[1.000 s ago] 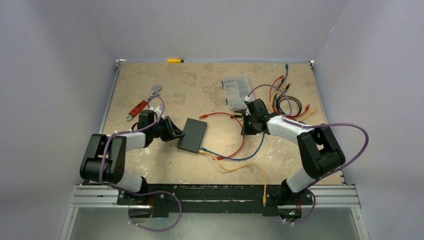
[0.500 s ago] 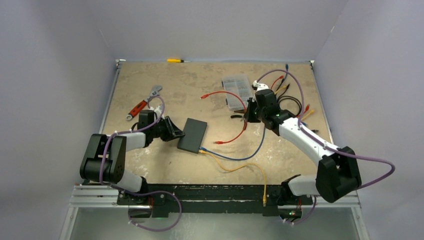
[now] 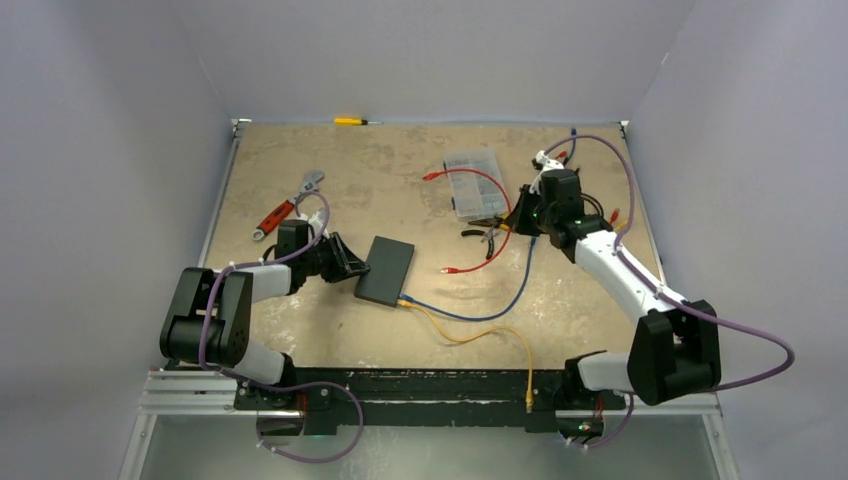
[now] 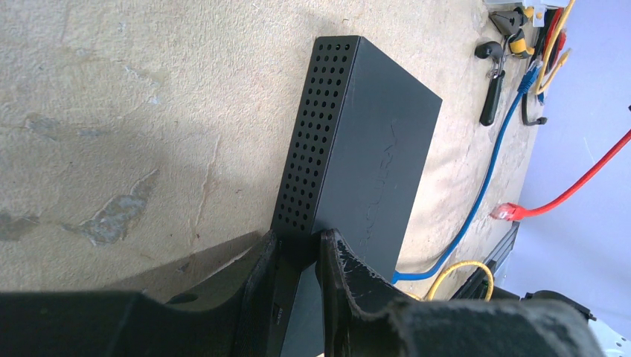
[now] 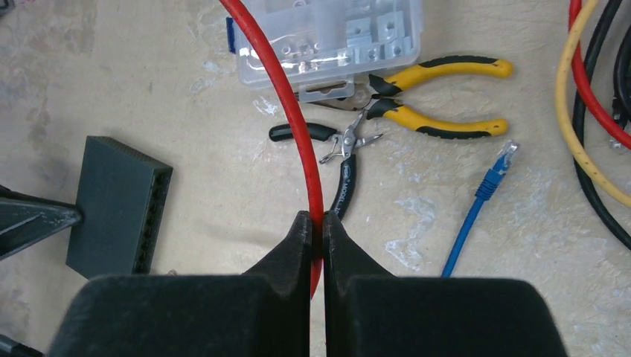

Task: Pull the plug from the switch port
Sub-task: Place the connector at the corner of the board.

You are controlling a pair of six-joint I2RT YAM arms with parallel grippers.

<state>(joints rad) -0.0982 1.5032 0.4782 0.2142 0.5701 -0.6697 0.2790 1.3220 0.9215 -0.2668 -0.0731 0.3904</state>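
Top external view is showing a red-handled adjustable wrench [image 3: 287, 210] lying at the left of the desk [image 3: 300, 335], with a yellow screwdriver [image 3: 350, 121] sitting at the far edge. The left pincer [image 3: 352, 265] is clenching on the left edge of the switch [image 3: 386, 270], which is lying flat left of the desk's middle. A blue cable [image 3: 505, 300] and a yellow cable [image 3: 480, 335] are running out of its right edge; the ports themselves are facing right.

Left wrist view is giving only the switch's perforated side and top, the pincer's fingers [image 4: 338, 264] covering its nearest corner.

A red cable [image 3: 500, 235] is hanging in a loop from the right pincer [image 3: 520, 215], which is gripping it tight beside the clear organiser box [image 3: 472, 185]. One red plug [image 3: 447, 269] is hanging in the air right of the switch, apart from it.

Right wrist view is showing the closed fingers hiding the cable below the grip. The switch's port row is sitting in shadow there, too small to tell which ports are filled. Yellow-handled pliers [image 5: 439, 97] and a loose blue plug [image 5: 495, 175] are lying further right; a cable bundle [image 5: 595, 111] is being cut off by the edge.
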